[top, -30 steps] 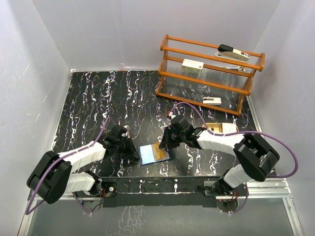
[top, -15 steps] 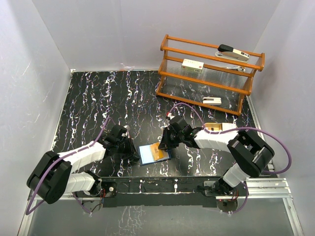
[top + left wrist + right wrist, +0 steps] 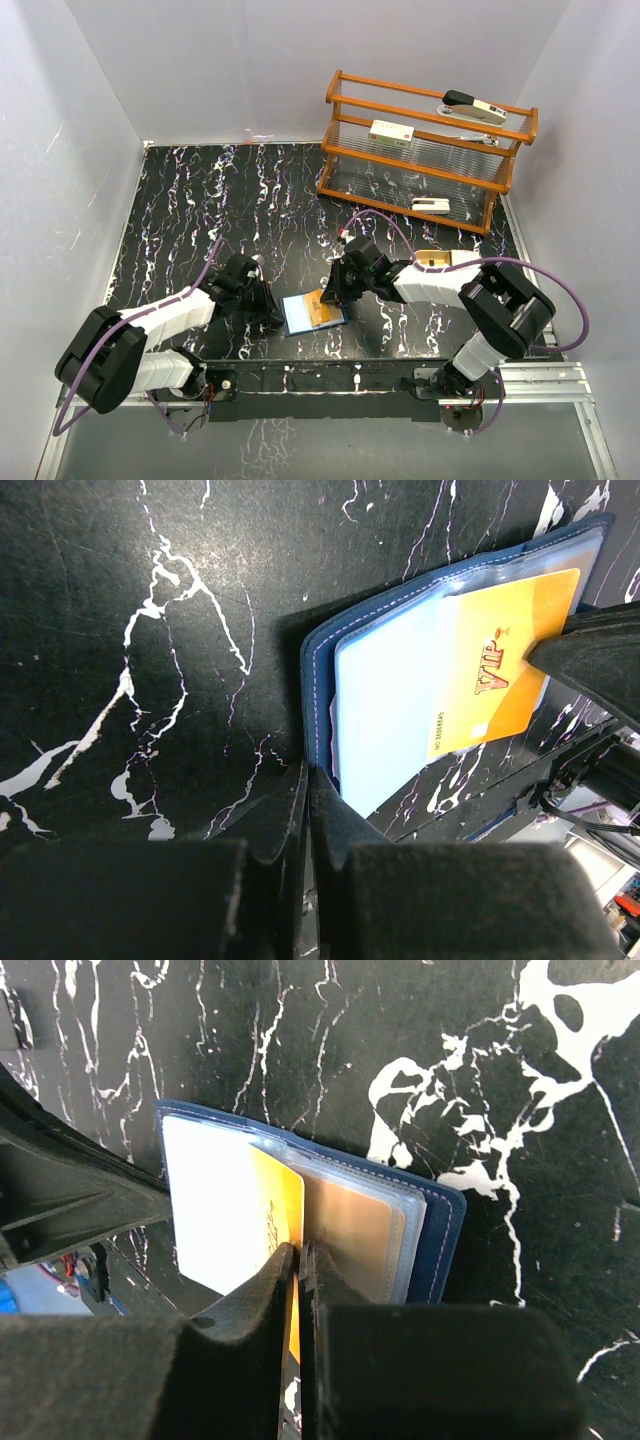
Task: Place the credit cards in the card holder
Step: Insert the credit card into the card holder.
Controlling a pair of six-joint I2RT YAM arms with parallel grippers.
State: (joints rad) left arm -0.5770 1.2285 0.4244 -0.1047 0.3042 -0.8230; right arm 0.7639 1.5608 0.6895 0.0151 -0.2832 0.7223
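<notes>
Nearest the arm bases, the card holder (image 3: 313, 312) lies open and flat on the black marbled table (image 3: 200, 210). It has a dark navy cover with pale stitching along its edge, and clear sleeves over a pale white panel (image 3: 385, 710); whether that panel is a card or an insert we cannot tell. An orange credit card (image 3: 500, 660) printed "VIP" sits partly inside a sleeve. At the holder's left end, the left gripper (image 3: 305, 780) is pinched tight on the navy edge. At its right end, the right gripper (image 3: 298, 1255) is closed narrowly on the exposed end of the orange card (image 3: 280, 1200), with a tan pocket (image 3: 350, 1230) showing through the sleeve just beyond. Compared with a second ago, the right gripper (image 3: 335, 292) has edged slightly left toward the holder and its elbow has swung nearer. The holder and the left gripper (image 3: 268, 312) have kept their places. The holder's long axis runs roughly left to right, its right end tilted a little away from the bases. The card's (image 3: 320, 303) long axis runs across the holder, free edge facing the right gripper. Far beyond the holder to the right stands a wooden rack (image 3: 425, 150) carrying white devices (image 3: 391, 131).
</notes>
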